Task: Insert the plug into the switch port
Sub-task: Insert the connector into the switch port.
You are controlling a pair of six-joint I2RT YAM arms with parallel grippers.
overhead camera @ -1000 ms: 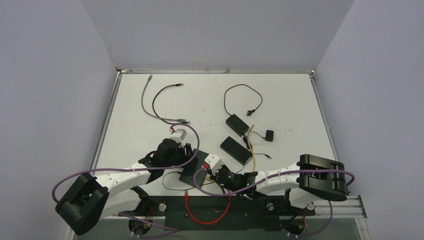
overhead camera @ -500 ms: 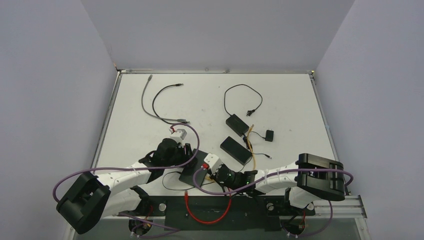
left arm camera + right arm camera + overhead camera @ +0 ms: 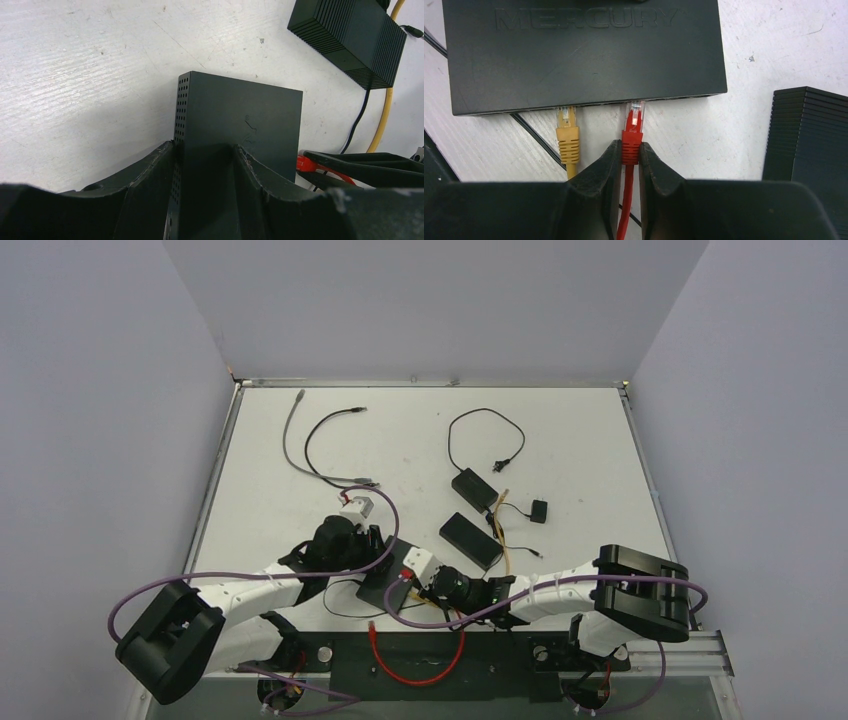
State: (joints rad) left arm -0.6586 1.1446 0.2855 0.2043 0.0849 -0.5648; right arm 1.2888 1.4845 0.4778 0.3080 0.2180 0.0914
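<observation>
The black switch [image 3: 584,55] lies at the table's near middle, also visible from above [image 3: 383,585] and in the left wrist view [image 3: 240,110]. My left gripper [image 3: 204,150] is closing on the switch's near end, one finger on the perforated side and the other on the flat face. My right gripper [image 3: 626,150] is shut on the red plug [image 3: 631,137]. The plug's clear tip meets the switch's port edge; how deep it sits cannot be told. Its red cable [image 3: 420,675] loops back toward the bases. In the top view the right gripper [image 3: 412,575] is right beside the switch.
A yellow plug [image 3: 567,137] sits in a port just left of the red one. Two black power adapters [image 3: 472,538] with cords lie right of the switch, one close to my right gripper [image 3: 809,135]. Loose grey and black cables [image 3: 320,440] lie at the back left.
My right gripper has hardly moved, with the red plug at the switch's port edge. The left gripper has closed slightly on the switch.
</observation>
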